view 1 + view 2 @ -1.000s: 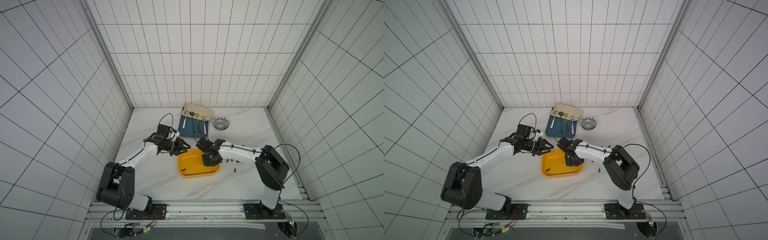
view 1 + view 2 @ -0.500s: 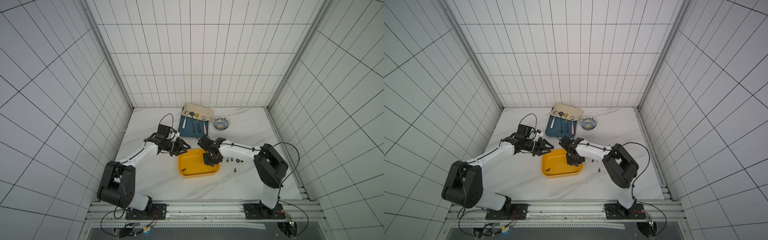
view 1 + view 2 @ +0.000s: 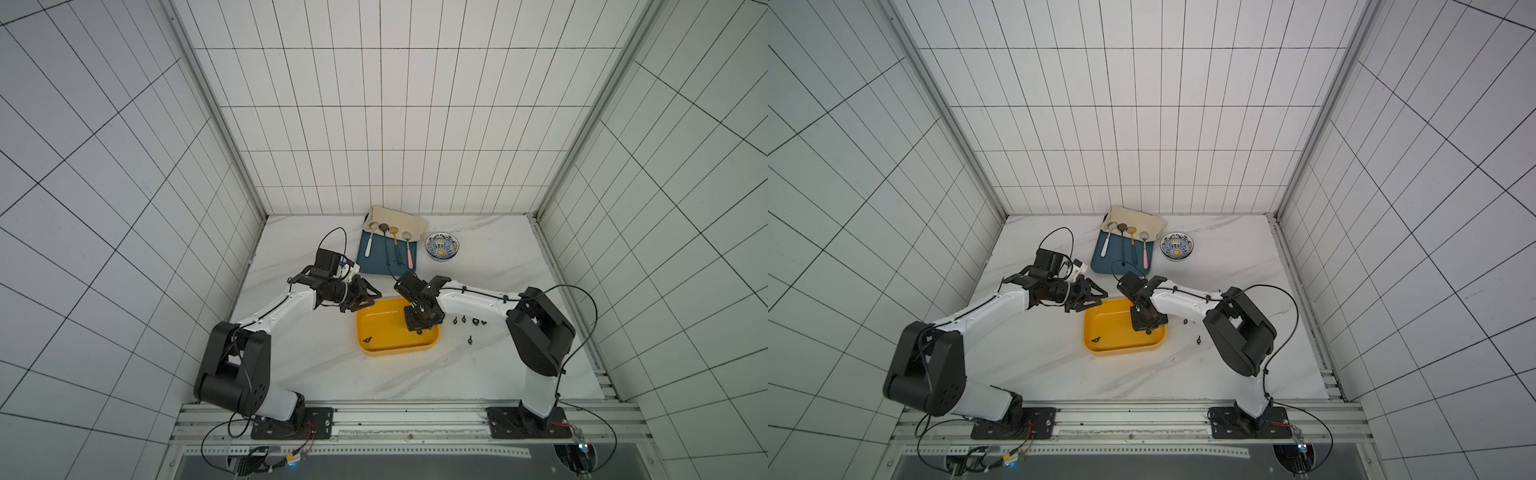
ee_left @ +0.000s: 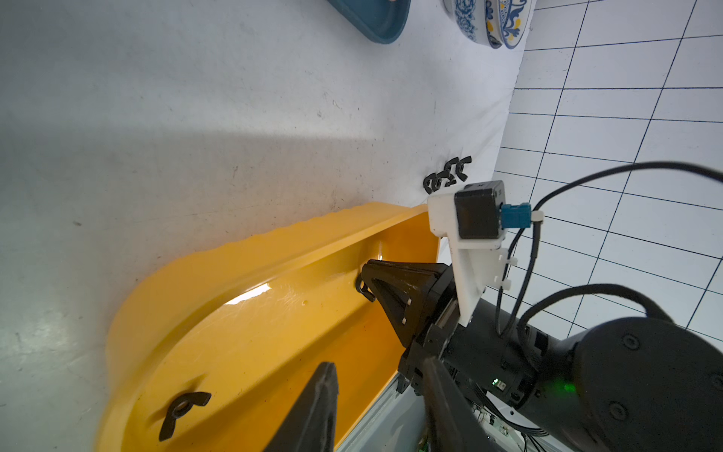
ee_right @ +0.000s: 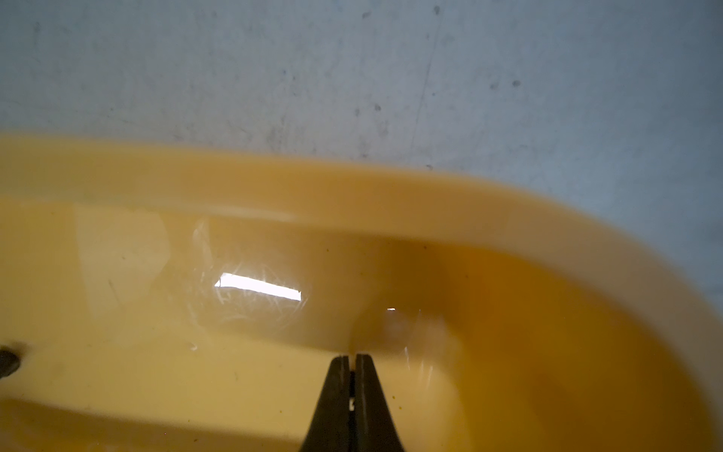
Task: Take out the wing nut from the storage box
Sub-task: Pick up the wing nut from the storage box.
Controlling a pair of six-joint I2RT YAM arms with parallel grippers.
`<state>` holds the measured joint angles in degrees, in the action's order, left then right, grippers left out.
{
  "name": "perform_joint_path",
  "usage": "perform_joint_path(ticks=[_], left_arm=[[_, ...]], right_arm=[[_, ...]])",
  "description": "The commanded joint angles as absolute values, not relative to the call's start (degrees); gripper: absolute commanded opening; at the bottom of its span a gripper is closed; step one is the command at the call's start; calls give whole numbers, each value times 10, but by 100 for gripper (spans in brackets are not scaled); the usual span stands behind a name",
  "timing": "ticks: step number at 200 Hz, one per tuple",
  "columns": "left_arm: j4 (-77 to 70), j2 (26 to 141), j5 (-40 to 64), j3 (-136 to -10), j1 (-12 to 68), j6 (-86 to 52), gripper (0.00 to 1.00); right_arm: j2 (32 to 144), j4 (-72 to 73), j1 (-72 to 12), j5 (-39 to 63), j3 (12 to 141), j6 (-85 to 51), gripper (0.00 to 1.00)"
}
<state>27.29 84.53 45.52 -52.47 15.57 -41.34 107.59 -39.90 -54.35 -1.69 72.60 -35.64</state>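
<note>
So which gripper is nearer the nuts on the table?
Right. The right gripper is in the box, at the end facing the nuts; the left gripper is above the opposite end.

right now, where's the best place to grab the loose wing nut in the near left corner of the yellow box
Probably the hub between its wings, from straight above. The wing nut lies flat on the storage box floor near the corner walls, which block a sideways approach; jaws across the hub leave the wings free.

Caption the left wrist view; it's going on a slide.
Right gripper shut beside a wing nut inside the yellow storage box; a second wing nut lies on its floor.
</note>
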Motion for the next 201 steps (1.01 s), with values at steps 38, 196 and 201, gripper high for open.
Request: perform_joint_path(ticks=[38,196,201], left_arm=[[276,853,456,-525,153,-399,39],[277,851,454,-523,152,-397,39],[277,851,454,-523,153,-397,39]], right_arm=[[1084,-388,-536,-30,733,-356,0],[1064,-379,-514,-44,757,-343,0],[1062,-380,-514,-44,758,-342,0]])
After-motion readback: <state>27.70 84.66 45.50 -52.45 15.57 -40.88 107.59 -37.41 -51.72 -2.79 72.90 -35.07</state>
